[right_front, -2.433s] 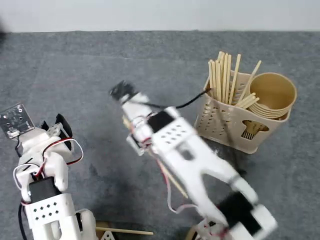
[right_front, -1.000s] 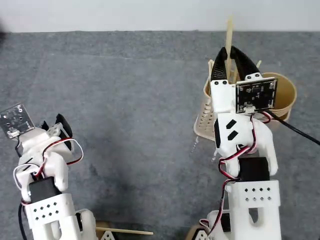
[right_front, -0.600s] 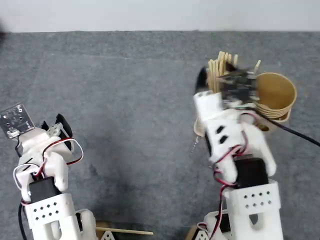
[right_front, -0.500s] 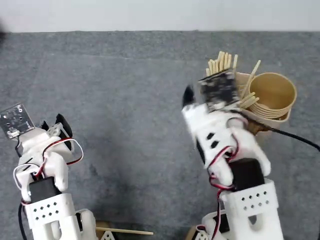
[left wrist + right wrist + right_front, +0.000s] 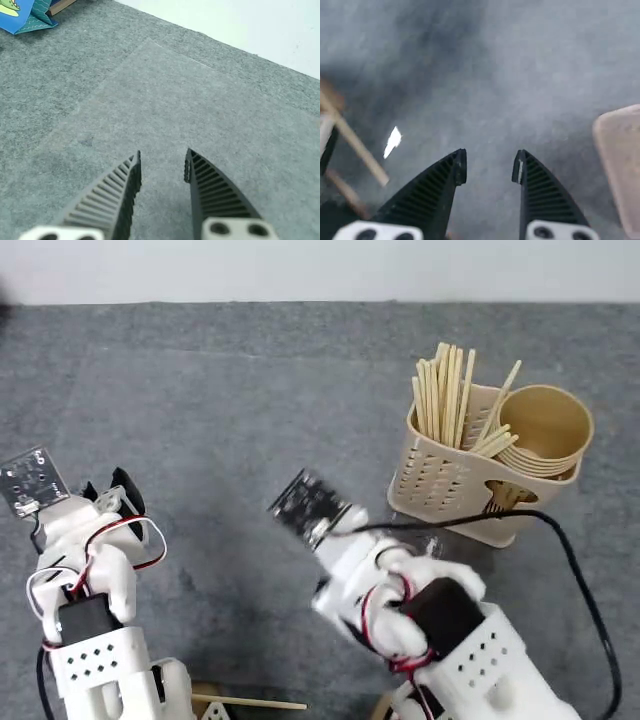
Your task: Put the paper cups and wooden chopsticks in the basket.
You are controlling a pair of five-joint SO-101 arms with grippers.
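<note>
The basket [image 5: 455,495] stands at the far right of the grey mat [image 5: 250,390]. A bundle of wooden chopsticks [image 5: 445,390] stands upright in one compartment and a stack of paper cups [image 5: 545,430] is nested in the other. A second ago the right arm was raised over the basket with one chopstick held upright between its fingers. It has since swung back toward its own base, and its camera now looks down at the mat. The right claw [image 5: 490,160] is spread apart with nothing between the jaws, so that chopstick has most likely dropped in among the others. The work is not finished, though. One loose chopstick [image 5: 250,703] lies flat at the near edge of the mat between the two arm bases, well apart from the basket. The right wrist view has a wooden stick [image 5: 357,147] lying on the mat just beside the claw, probably the same one, which would make it the likely next pick. A tan curved edge near the right arm's base may be another cup, but it is too cut off to tell. The left claw [image 5: 163,160] has not moved. It hangs parted and empty over bare mat on the left.
</note>
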